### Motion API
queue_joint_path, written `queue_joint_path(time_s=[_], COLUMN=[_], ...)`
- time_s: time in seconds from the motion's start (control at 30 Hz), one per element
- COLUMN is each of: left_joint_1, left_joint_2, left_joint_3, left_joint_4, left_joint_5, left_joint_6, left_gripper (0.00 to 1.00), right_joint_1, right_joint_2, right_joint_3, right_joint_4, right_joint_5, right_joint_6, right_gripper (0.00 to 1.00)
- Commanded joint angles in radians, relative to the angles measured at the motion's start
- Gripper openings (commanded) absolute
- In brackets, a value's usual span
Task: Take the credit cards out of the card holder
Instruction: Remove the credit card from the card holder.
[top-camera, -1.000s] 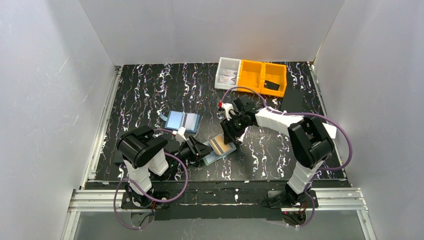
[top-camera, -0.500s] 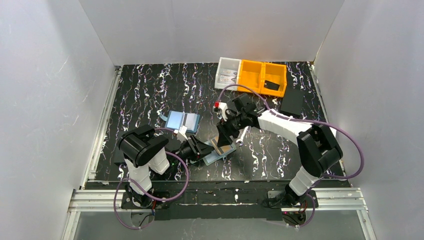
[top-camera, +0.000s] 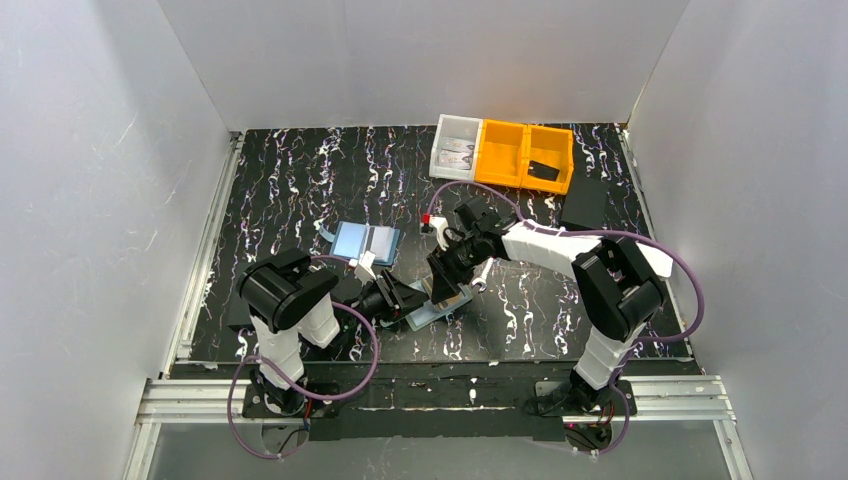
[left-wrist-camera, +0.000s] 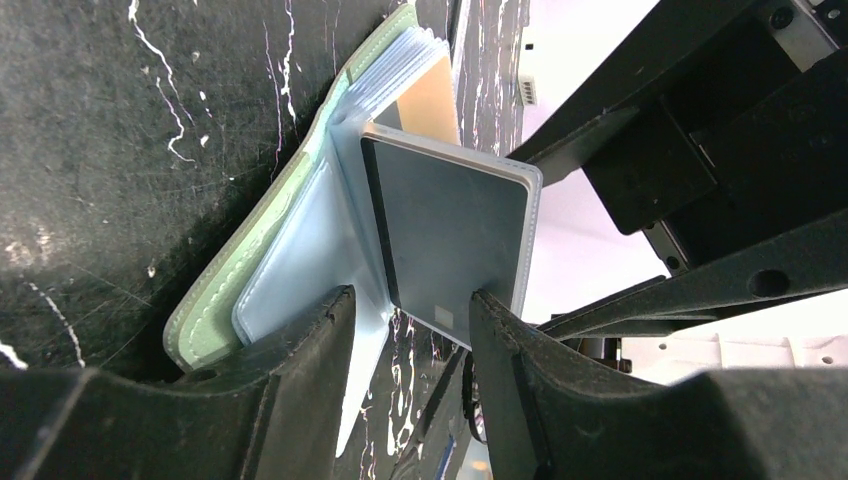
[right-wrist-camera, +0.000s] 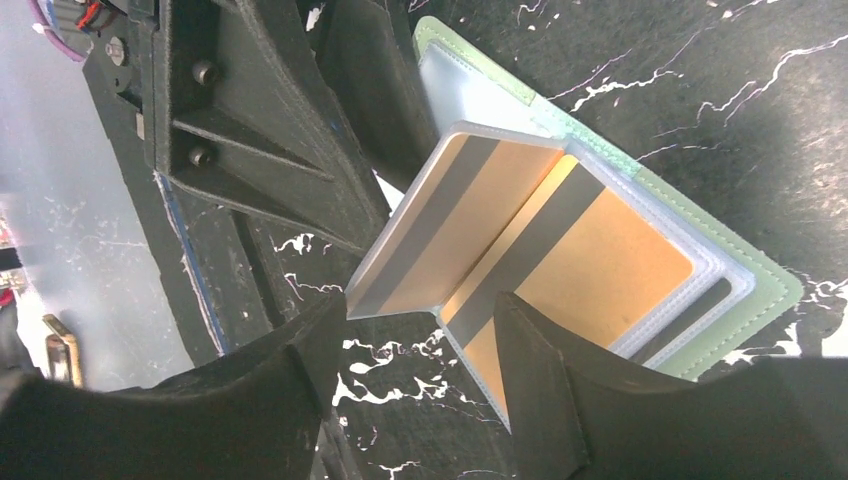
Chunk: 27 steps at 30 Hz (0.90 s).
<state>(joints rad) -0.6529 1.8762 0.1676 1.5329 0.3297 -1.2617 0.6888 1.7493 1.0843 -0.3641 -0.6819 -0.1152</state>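
The left fingers (top-camera: 402, 298) are parted a moderate way at the left edge of the card holder (left-wrist-camera: 250, 262), one tip on each side of a clear sleeve standing up from it with a dark grey card (left-wrist-camera: 450, 230) inside; whether they press it I cannot tell. The right fingers (top-camera: 446, 283) are also apart, clamping nothing, at the card holder's opposite side, the free corner of a raised sleeve between their tips. That sleeve and the flat one beneath each show a tan card (right-wrist-camera: 610, 265) with a dark stripe. The card holder lies open on the tabletop (top-camera: 300, 170); beyond it to the left lies a light-blue rectangle (top-camera: 365, 241), far beyond it orange bins (top-camera: 522, 152)
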Motion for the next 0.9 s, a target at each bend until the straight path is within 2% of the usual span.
queue_joint_path(time_s=[0.0,0.1,0.23,0.47,0.87], left_joint_1=[-0.002,-0.001,-0.001,-0.002,-0.002], left_joint_2=[0.043,0.046,0.048,0.048,0.042], left_joint_3=[0.019,0.026,0.032,0.03,0.012], left_joint_4=[-0.111,-0.111,-0.111,-0.111,-0.111], left_joint_5=[0.0,0.006,0.008,0.008,-0.005], left_joint_6=[0.031,0.031,0.03,0.027,0.028], left_gripper=[0.46,0.45,0.45,0.45,0.45], right_joint_1=[0.009,0.009,0.009,0.004,-0.021], right_joint_2=[-0.032,-0.033,-0.023,-0.025,-0.028], right_joint_3=[0.03,0.025,0.029,0.027,0.016], right_joint_4=[0.039,0.052,0.05,0.054,0.056], right_joint_5=[-0.047,-0.057,-0.049,0.032,0.06], right_joint_6=[0.024,0.038,0.05,0.064,0.069], right_gripper=[0.73,0.76,0.73,0.55,0.32])
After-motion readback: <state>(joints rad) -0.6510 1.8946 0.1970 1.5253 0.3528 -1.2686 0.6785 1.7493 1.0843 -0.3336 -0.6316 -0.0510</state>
